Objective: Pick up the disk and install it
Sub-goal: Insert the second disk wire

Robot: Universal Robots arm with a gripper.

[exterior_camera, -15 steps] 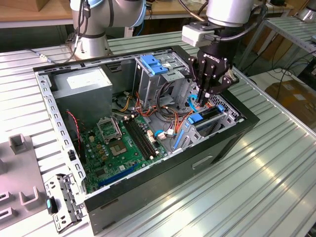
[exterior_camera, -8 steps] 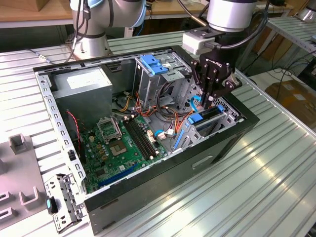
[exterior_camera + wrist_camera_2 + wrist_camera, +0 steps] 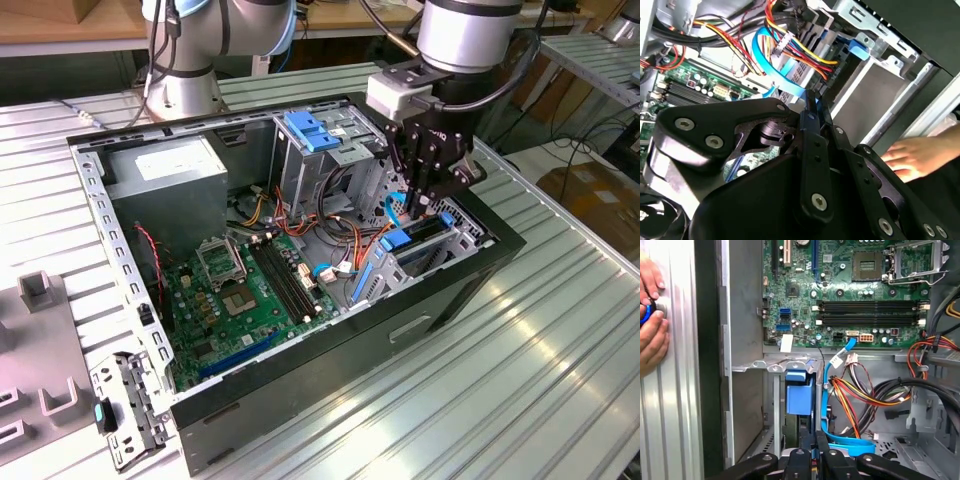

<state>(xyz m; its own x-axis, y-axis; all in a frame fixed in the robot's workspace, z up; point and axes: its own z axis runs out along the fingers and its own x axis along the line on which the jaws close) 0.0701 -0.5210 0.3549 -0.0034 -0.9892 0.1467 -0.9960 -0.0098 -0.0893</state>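
The gripper (image 3: 418,200) hung over the open computer case (image 3: 300,390), directly above the drive bay (image 3: 440,245) at the case's corner on the exterior view's right. The disk (image 3: 800,397) stood on edge in that bay, straight below the fingers, its long axis running down into the slot and its blue rail end uppermost; how deep it sat could not be told. In the second wrist view the two fingertips (image 3: 815,107) lay pressed close together, and whether they pinched anything between them could not be told. The case held a green motherboard (image 3: 250,290), a grey power supply (image 3: 170,180) and loose cable bundles (image 3: 860,390). A person's hand (image 3: 912,155) rested just outside the case wall.
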